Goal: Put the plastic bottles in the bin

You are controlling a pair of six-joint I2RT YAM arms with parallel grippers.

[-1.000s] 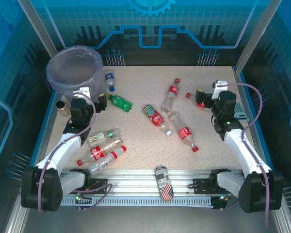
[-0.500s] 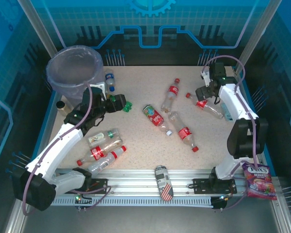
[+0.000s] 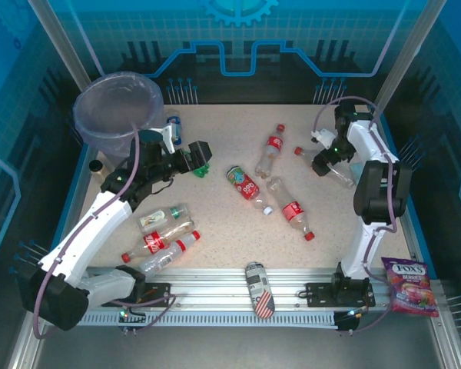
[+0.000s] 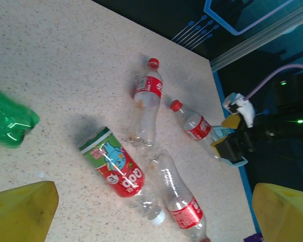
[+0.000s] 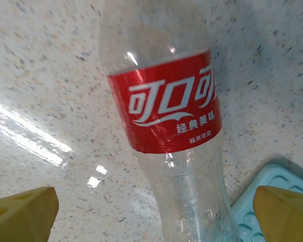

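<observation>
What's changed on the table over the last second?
Both arms unfolded: the left gripper pushed right over the green bottle; the right arm came down, leaving the right gripper above a red-labelled bottle. Both open, nothing grasped. Other bottles and the bin stayed put.

Green bottle: cut by the left wrist view's left edge; only one end shows.
Red-labelled bottle: both ends run past the right wrist view's top and bottom edges.
Pale blue tray: only a corner shows.
Blue-capped bottle: body mostly in view beside the left arm in the top view.
</observation>
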